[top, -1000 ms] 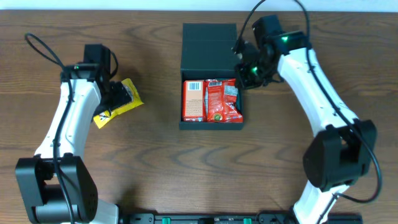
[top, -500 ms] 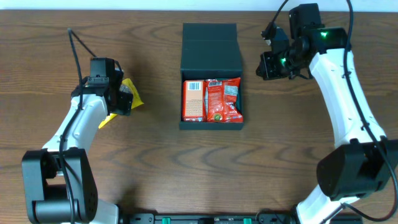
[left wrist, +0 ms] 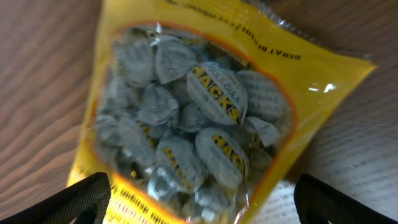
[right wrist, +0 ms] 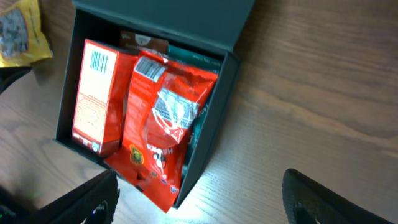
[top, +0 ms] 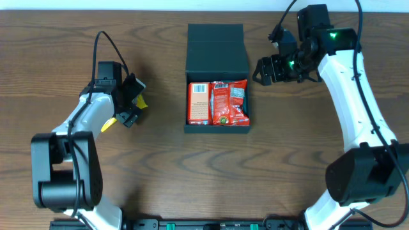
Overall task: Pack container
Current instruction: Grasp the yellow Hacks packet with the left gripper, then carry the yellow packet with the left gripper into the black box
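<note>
The left fingers (left wrist: 87, 199) are spread wide, one at each bottom corner of the left wrist view. A yellow bag of Hacks candies (left wrist: 186, 118) fills the space between and beyond them. Its clear window shows the grey wrapped sweets, and it lies flat on the wood-grain counter (left wrist: 37, 74). I cannot tell whether either finger touches the bag. In the overhead view these fingers (top: 131, 102) sit over the bag (top: 108, 122), well to the left of the container, and only yellow corners show past the arm.

The right fingers (right wrist: 81, 199) are also spread apart and pinch nothing. Between them the right wrist view shows the container's near right corner and bare counter. In the overhead view they (top: 265, 70) hover just off the container's right side, level with its hinge and apart from its wall.

The container (top: 217, 48), a dark teal-black square box, stands in the middle of the counter (top: 160, 179) between the two arms. Its flap lid is thrown open and lies flat on the far side. Inside it, against the left wall, lies an orange-red carton with a white barcode panel (right wrist: 99, 93). Beside the carton, toward the right wall, is a crinkled red snack packet (right wrist: 165, 124), which touches the carton and partly overlaps it. A strip of dark teal packaging (right wrist: 200, 124) shows between the red packet and the container's right wall.
</note>
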{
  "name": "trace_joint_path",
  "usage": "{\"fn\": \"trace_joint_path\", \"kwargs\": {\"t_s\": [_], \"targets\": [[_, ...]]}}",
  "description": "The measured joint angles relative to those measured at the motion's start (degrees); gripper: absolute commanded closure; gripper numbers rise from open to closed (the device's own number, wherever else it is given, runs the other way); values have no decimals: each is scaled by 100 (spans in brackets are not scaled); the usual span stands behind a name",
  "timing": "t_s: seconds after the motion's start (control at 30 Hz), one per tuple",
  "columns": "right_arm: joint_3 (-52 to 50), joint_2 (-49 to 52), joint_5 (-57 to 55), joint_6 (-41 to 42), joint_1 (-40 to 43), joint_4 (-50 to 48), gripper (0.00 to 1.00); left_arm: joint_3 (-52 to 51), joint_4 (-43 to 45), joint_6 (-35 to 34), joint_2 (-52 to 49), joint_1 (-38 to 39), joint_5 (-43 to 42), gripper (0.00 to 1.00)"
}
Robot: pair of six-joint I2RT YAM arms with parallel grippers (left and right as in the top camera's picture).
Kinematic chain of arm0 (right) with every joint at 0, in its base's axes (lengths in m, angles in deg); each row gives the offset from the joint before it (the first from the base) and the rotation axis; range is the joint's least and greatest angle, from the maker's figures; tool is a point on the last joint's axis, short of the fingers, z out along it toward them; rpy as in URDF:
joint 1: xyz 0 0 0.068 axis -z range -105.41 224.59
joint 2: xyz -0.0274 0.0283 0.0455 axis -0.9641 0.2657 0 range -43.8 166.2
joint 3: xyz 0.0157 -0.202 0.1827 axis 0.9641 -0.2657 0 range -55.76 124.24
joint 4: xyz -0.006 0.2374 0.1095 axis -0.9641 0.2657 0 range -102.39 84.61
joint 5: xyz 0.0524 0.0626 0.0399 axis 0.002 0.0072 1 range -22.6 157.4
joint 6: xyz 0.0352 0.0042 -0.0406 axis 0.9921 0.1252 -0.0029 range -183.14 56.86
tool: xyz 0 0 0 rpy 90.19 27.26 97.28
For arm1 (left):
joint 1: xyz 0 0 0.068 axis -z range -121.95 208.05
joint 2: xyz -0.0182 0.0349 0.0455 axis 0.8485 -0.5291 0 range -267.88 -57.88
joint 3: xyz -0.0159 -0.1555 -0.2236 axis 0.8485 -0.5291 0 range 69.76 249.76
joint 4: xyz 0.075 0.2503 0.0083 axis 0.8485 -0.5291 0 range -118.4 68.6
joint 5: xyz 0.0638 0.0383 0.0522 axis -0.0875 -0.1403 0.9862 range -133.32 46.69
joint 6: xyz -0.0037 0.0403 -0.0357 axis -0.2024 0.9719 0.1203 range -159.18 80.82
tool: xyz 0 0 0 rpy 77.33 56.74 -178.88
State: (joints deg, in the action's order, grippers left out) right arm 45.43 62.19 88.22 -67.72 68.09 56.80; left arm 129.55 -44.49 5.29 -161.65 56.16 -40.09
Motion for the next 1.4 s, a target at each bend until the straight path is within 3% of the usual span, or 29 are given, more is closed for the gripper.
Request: {"fn": "trace_joint_path", "kwargs": {"t_s": [0.07,0.1,0.33,0.43,0.47,0.6,0.8,0.9,1.07,1.1,1.2,1.4], "targets": [[0,-2,-2,-44,0,50,15,13,155,61,-48,-52,-15,0],[0,-22,-2,-70,0,68,15,24,249,83,-68,-107,-33,12],[2,-468,-157,-188,2,85,12,28,529,216,-205,-374,-201,56],[2,-616,-234,-197,7,83,12,31,531,212,-229,-450,-319,88],[2,-643,-271,-197,7,85,12,42,535,227,-227,-452,-321,94],[2,-651,-411,-199,7,42,13,120,531,76,-195,-448,-302,94],[2,-654,-570,-197,98,-155,15,278,350,-1392,-50,-42,-326,94],[2,-651,-632,-142,319,-267,16,472,286,-2542,326,457,-378,94],[2,-651,-691,109,933,-479,18,1097,321,-5261,1292,1554,-398,94],[2,-654,-697,168,1093,-516,18,1191,291,-6074,1462,1878,-345,94],[2,-654,-717,289,1419,-553,18,1224,98,-7667,1550,2549,-232,94],[2,-654,-715,507,2000,-595,20,1224,192,-9412,1145,3783,48,94]]}}
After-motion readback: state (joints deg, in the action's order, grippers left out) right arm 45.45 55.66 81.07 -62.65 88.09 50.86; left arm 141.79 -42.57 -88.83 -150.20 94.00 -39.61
